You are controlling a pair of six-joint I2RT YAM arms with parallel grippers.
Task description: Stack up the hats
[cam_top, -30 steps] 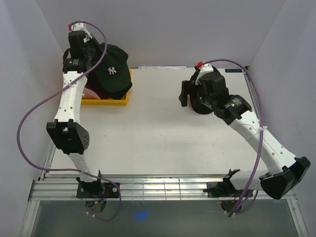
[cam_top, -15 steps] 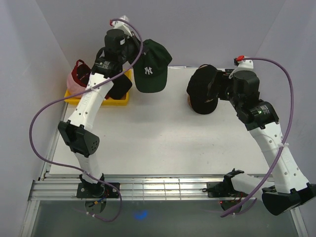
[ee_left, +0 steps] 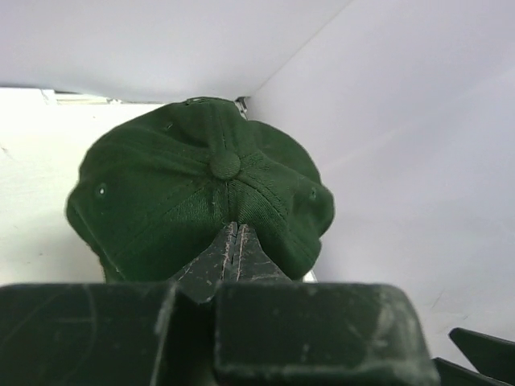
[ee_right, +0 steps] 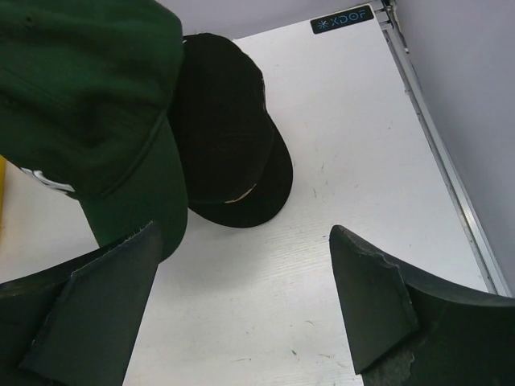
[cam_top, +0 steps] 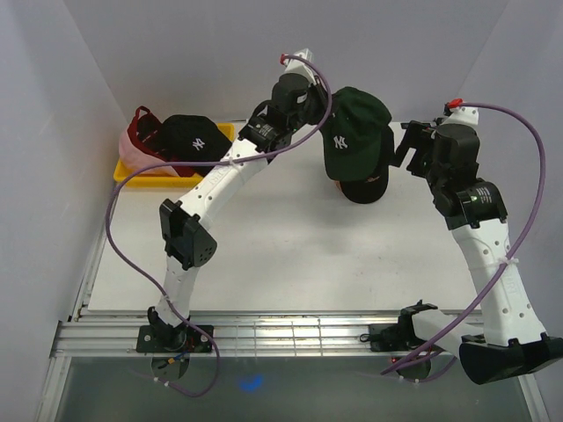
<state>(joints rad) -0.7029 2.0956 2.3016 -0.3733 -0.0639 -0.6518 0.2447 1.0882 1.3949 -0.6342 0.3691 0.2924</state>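
My left gripper (cam_top: 323,109) is shut on the crown of a dark green cap (cam_top: 354,132) with a white logo. It holds the cap in the air just above a black cap (cam_top: 366,188) that lies on the table at the back right. In the left wrist view the fingertips (ee_left: 233,231) pinch the green cap (ee_left: 193,181). My right gripper (cam_top: 407,148) is open and empty, just right of both caps. Its wrist view shows the black cap (ee_right: 225,133) partly under the green cap (ee_right: 80,88), with the gripper (ee_right: 245,235) above bare table.
A yellow tray (cam_top: 148,181) at the back left holds a black cap with a white logo (cam_top: 193,135), a dark red cap (cam_top: 141,123) and a pink cap (cam_top: 130,149). White walls stand close behind and on both sides.
My left arm swung right, carrying the green cap from above the tray to over the black cap. My right gripper drew back to the right, away from the black cap.
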